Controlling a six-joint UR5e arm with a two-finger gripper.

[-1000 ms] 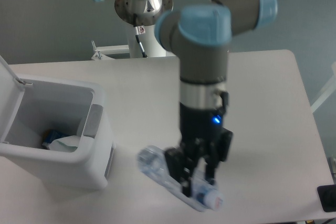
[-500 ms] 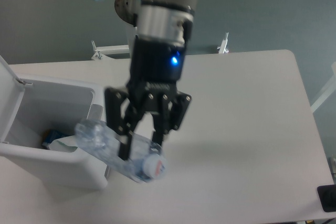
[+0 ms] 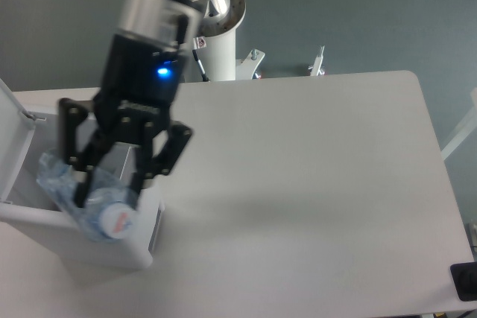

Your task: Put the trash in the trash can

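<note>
Clear plastic bottle (image 3: 78, 195) is held tight in the claw (image 3: 104, 184) and should be let go only once the trash can (image 3: 82, 247) below is fully under it.

I could read no text, brand, number or sign anywhere in my feed. The bottle's cap (image 3: 114, 220) carried a small reddish mark, too blurred for me to make out. The tool's body (image 3: 141, 80) showed only a lit blue dot, and the trash can (image 3: 112, 247) bore no legible label.
</note>
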